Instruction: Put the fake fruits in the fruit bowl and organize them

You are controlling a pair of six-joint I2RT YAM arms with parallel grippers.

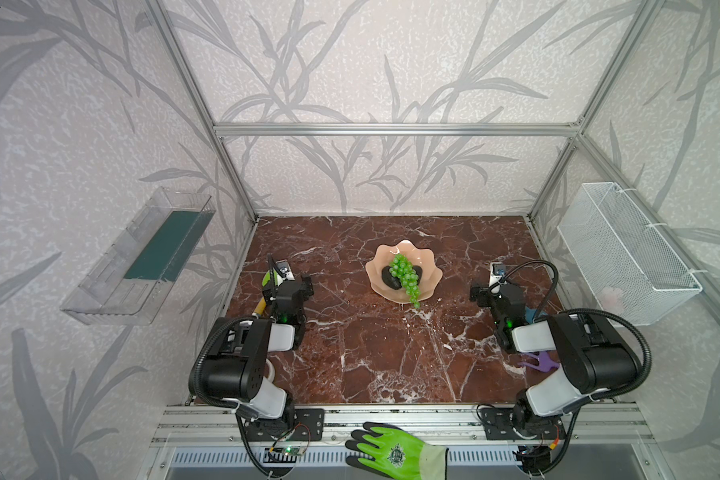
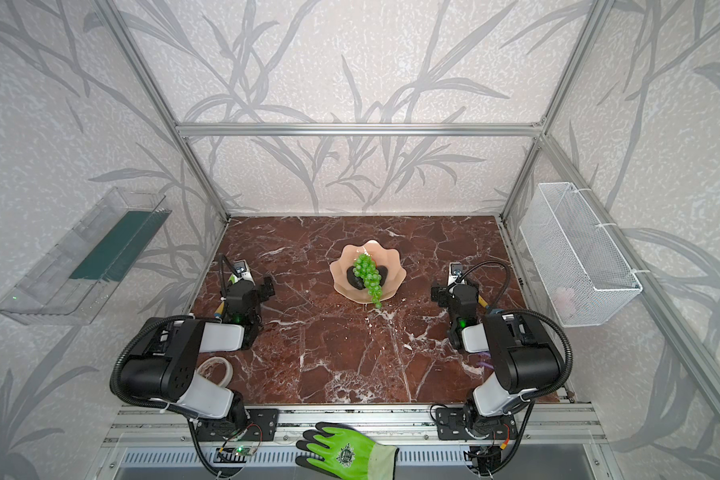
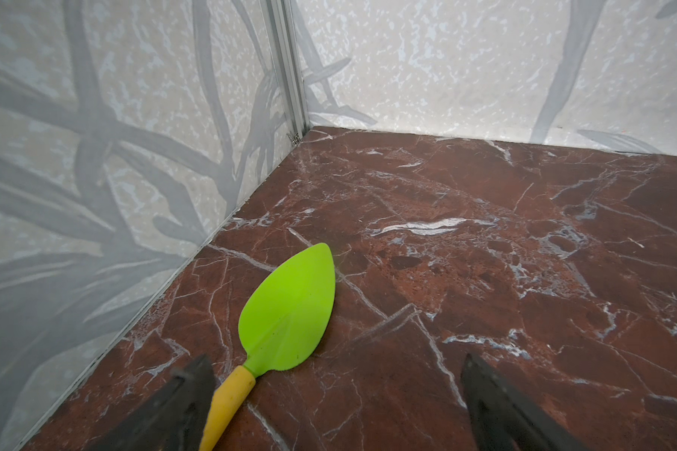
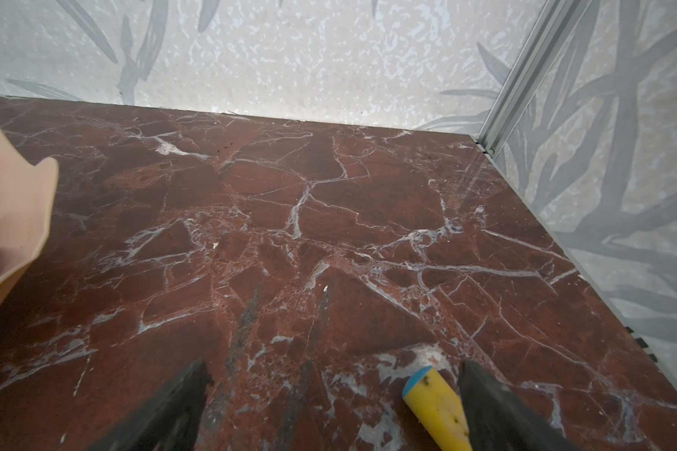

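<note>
The peach-pink scalloped fruit bowl [image 1: 427,279] [image 2: 393,277] stands at mid-table in both top views, and its rim [image 4: 12,218] shows in the right wrist view. In it a bunch of green grapes [image 1: 405,275] [image 2: 367,272] lies over two dark avocados [image 1: 389,277] [image 1: 418,271], its tip trailing over the near rim. My left gripper [image 1: 288,285] [image 3: 337,377] hovers open, left of the bowl. My right gripper [image 1: 495,287] [image 4: 334,377] is open to the bowl's right. Both hold nothing.
A green-bladed trowel [image 3: 290,308] with a yellow handle lies under the left gripper by the left wall. A yellow, blue-capped handle [image 4: 438,406] lies under the right gripper. Also here are a purple rake [image 1: 539,362], tape roll [image 2: 215,370], clear tray [image 1: 142,257], wire basket [image 1: 624,253] and green glove [image 1: 395,453].
</note>
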